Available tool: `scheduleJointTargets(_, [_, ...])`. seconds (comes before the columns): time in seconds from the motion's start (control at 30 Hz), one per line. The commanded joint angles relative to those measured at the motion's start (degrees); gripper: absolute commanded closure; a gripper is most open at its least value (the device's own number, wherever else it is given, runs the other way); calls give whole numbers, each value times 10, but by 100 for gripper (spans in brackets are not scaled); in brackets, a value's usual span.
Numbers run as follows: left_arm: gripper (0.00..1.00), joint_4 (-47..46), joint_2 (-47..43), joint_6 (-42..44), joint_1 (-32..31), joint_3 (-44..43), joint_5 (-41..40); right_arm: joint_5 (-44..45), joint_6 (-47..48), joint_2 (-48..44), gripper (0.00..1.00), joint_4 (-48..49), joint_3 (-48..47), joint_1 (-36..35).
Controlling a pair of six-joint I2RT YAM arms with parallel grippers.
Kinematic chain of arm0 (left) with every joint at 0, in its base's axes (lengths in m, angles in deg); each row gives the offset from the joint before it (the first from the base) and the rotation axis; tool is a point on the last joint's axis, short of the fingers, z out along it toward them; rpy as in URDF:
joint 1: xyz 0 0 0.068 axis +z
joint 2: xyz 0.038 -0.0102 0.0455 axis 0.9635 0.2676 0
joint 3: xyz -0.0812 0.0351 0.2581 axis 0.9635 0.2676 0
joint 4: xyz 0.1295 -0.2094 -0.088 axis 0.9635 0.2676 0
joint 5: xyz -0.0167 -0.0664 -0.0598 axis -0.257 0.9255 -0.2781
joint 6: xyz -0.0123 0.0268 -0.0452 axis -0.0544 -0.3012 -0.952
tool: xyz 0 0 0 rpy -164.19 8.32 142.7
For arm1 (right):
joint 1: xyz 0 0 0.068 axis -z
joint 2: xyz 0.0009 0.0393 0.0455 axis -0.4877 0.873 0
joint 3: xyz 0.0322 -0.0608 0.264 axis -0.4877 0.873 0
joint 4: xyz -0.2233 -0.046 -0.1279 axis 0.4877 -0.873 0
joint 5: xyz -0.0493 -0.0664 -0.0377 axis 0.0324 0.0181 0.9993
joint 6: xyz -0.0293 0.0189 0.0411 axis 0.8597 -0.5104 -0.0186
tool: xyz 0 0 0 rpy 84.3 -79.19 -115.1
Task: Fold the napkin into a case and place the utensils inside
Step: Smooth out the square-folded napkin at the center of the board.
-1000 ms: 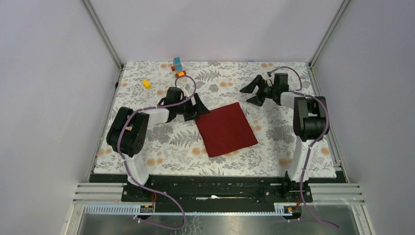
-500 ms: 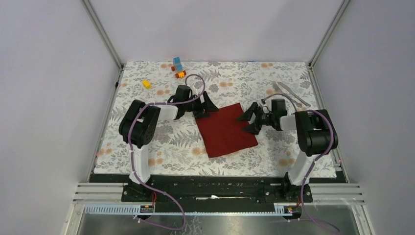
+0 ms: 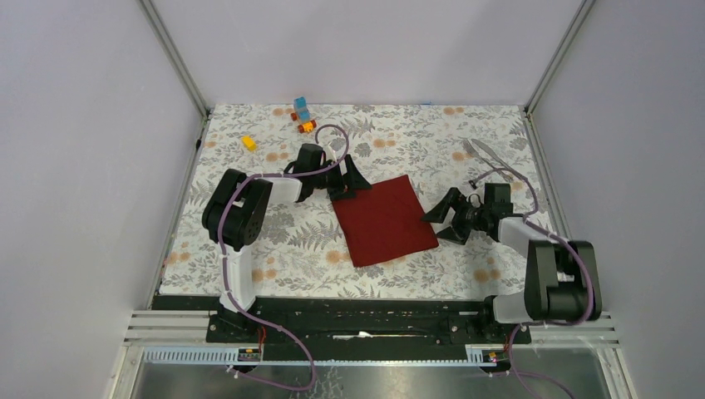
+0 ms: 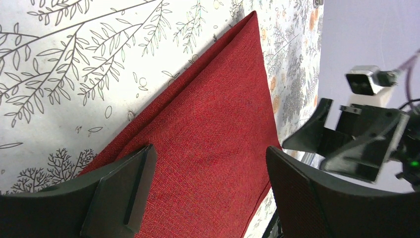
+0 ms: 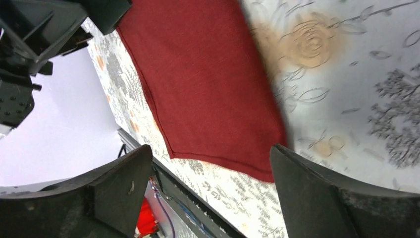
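Observation:
The dark red napkin lies flat on the flowered table cover, turned at an angle. In the left wrist view its left edge shows a doubled layer. My left gripper is open over the napkin's far left corner, its jaws spread above the cloth. My right gripper is open just right of the napkin's right corner, holding nothing; the cloth lies ahead of its jaws. The silver utensils lie at the far right of the table.
Blue and orange toy blocks lie at the far edge and a yellow block at the far left. The black and metal rail runs along the near table edge. Grey walls stand on both sides.
My right gripper came down from the far right to the napkin's right edge, then slid nearer to its right corner, uncovering the utensils. My left gripper moved to the napkin's far left corner, then held still.

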Motion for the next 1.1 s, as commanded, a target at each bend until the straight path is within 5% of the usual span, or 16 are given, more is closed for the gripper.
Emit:
scheduleJointTargets(0.0, [11, 54, 12, 40, 9, 10, -51, 48, 41, -93, 3, -129, -49, -41])
scheduleJointTargets(0.2, [11, 52, 16, 34, 9, 11, -51, -13, -15, -13, 4, -10, -41, -77])
scheduleJointTargets(0.37, [10, 65, 15, 43, 9, 9, -58, 22, 6, 24, 4, -3, 8, -33])
scheduleJointTargets(0.67, [10, 96, -30, 53, 9, -13, -41, 200, 35, -128, 5, -210, -8, 4])
scheduleJointTargets(0.83, [9, 82, -90, 20, 10, -29, 6, 274, 64, -125, 2, -248, -120, -109])
scheduleJointTargets(0.93, [8, 98, -155, 21, 10, -29, 10, 238, 45, -33, 13, -261, -183, -193])
scheduleJointTargets(1.07, [6, 166, -248, 58, 12, -14, -10, 295, -19, 17, 29, -224, -204, -266])
